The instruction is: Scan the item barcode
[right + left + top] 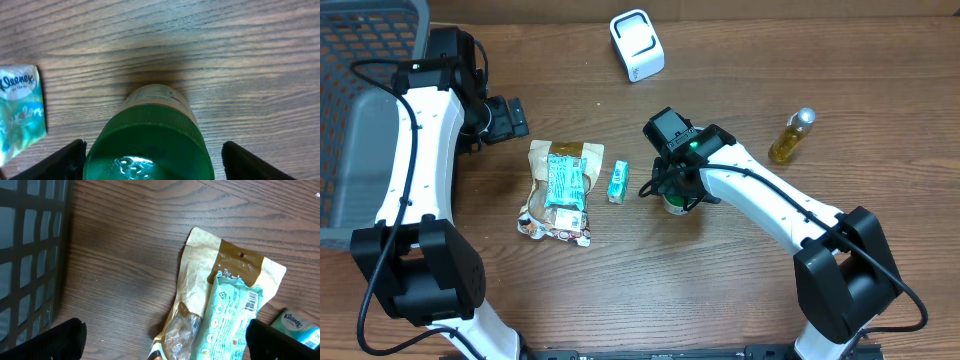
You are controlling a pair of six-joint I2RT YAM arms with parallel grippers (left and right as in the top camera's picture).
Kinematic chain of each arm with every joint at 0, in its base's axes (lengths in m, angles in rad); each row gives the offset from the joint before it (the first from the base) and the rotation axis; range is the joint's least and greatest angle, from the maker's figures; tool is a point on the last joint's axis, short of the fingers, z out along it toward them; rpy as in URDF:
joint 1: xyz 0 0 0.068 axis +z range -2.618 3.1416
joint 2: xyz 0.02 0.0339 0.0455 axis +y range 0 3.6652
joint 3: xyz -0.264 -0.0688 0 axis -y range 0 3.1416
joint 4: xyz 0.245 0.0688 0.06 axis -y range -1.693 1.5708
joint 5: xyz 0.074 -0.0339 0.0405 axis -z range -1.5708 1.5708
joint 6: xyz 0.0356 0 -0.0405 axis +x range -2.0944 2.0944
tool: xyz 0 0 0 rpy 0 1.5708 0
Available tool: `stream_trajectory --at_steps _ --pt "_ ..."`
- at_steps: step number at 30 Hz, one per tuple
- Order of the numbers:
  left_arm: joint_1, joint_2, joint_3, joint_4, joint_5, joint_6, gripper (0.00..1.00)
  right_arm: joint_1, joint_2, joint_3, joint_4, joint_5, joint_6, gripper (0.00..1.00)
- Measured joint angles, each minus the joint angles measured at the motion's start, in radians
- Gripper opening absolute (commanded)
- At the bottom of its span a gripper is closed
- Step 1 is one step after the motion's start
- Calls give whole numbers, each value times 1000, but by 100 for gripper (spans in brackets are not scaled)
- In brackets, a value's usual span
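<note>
Wood-grain table fills the overhead view, with a dark mesh basket at its far-left corner and a white scanner near the far edge. Near the middle of the table stands a jar with a green lid, upright on the wood. The right gripper hangs directly above it with its 2 fingers spread wide, 1 on each side of the lid; the right wrist view shows a sliver of table beside the lid on at least 1 side, so nothing is clamped. Just beside the jar, toward the left edge, lies a small Kleenex pack, and further left a brown pouch with a teal packet lying on top of it. The left gripper hovers between basket and pouch, fully spread and empty. A bottle of yellow liquid lies toward the right edge.
</note>
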Motion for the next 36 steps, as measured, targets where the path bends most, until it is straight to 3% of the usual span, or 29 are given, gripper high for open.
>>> stream_trajectory --at_steps 5,36 --pt "0 0 0 0 0 0 100 0 0 8 -30 0 -10 100" --pt "0 0 0 0 0 0 99 0 0 28 33 -37 -42 100"
